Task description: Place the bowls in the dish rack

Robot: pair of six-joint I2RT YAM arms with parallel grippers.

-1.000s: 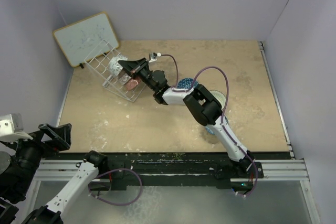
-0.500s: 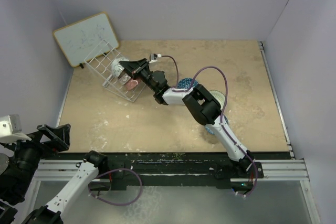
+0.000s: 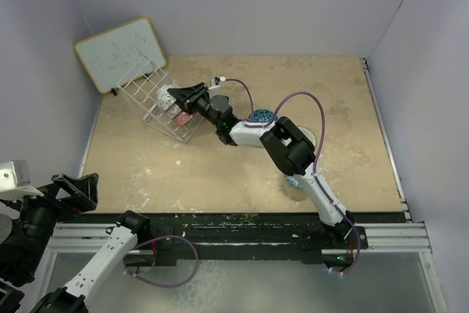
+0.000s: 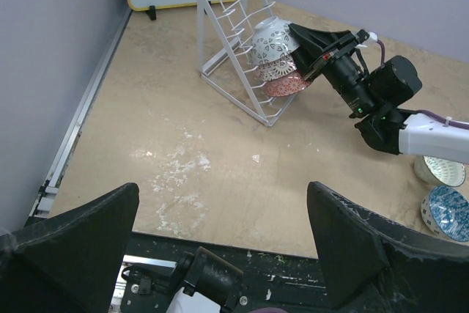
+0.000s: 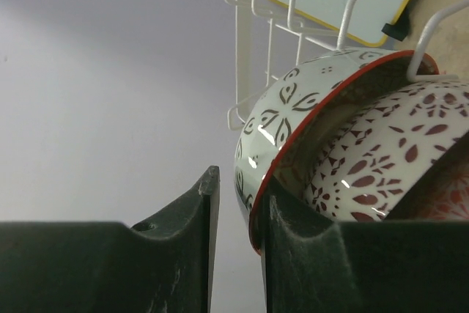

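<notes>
The table [image 3: 242, 166] is sandy beige with white scuffs, between pale lilac walls [image 3: 256, 5]; a whiteboard [image 3: 119, 53] leans in the far left corner. Near it stands the tilted white wire rack [image 4: 220, 34]. The right gripper [image 5: 240, 188], nearly closed, is letting go of a red-rimmed bowl [image 5: 308, 115], white with dark leaf marks, inside the rack. The left gripper [image 4: 223, 188] gapes wide.

You have six bowls: three [image 4: 272, 37] [image 4: 277, 70] [image 4: 287, 87] in the one rack [image 4: 233, 71], three [image 3: 260, 116] [image 3: 314, 137] [image 3: 295, 181] on the table [image 3: 220, 166]. You have two arms [image 3: 95, 269] [image 3: 293, 155] and one whiteboard [image 3: 121, 53].
</notes>
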